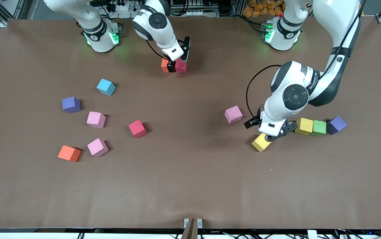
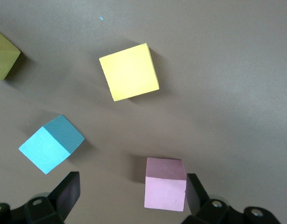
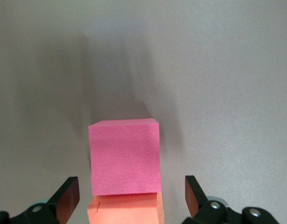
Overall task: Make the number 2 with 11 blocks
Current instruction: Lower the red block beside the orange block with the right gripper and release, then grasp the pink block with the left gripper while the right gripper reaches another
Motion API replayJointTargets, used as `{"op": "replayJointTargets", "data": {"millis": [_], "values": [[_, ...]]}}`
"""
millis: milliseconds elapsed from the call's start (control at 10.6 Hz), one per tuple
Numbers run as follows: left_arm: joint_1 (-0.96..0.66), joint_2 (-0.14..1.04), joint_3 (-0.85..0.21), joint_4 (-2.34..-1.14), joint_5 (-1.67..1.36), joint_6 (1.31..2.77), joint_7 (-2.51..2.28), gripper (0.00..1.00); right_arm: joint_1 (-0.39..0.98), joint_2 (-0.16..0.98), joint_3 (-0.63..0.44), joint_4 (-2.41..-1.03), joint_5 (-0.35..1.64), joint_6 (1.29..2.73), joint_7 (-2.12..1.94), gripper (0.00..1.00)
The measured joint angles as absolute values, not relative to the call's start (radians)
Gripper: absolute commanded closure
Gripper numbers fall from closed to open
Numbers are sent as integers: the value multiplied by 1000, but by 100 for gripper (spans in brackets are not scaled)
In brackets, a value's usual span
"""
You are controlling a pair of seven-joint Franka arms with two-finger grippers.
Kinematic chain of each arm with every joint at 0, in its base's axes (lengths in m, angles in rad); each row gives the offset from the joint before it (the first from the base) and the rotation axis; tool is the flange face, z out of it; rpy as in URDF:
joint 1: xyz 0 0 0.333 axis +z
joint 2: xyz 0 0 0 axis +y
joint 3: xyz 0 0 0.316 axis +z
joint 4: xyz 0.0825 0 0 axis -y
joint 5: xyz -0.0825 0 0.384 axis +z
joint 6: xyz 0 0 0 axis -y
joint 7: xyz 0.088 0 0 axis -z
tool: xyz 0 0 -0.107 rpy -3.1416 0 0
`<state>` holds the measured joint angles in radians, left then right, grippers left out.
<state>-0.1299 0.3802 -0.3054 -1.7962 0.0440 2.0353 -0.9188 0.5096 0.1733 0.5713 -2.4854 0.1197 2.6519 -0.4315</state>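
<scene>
My right gripper stands open at the robots' edge of the table, around an orange block that touches a red block. In the right wrist view its fingers flank the orange block, with the red block just past it. My left gripper hangs open over a yellow block. In the left wrist view a pink block shows between its fingers, close to one, with the yellow block and a light blue block farther off. No number 2 shows.
Toward the right arm's end lie a light blue, a purple, two pink, a red and an orange block. Beside the left gripper are a pink, a yellow, a green and a purple cube.
</scene>
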Motion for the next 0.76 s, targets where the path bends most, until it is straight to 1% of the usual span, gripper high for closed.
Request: {"op": "replayJointTargets", "data": {"millis": [189, 379, 568, 758], "values": [[-133, 380, -313, -1796, 44, 2030, -934, 0, 508, 137, 558, -2460, 120, 2560, -410, 0], [-134, 380, -313, -1797, 44, 2007, -934, 0, 475, 79, 532, -2423, 120, 2460, -401, 0], [-141, 381, -314, -1801, 44, 1999, -934, 0, 427, 26, 483, -2412, 120, 2412, -400, 0], [-163, 387, -318, -1808, 44, 1999, -936, 0, 376, 3, 424, -2405, 120, 2404, -400, 0]]}}
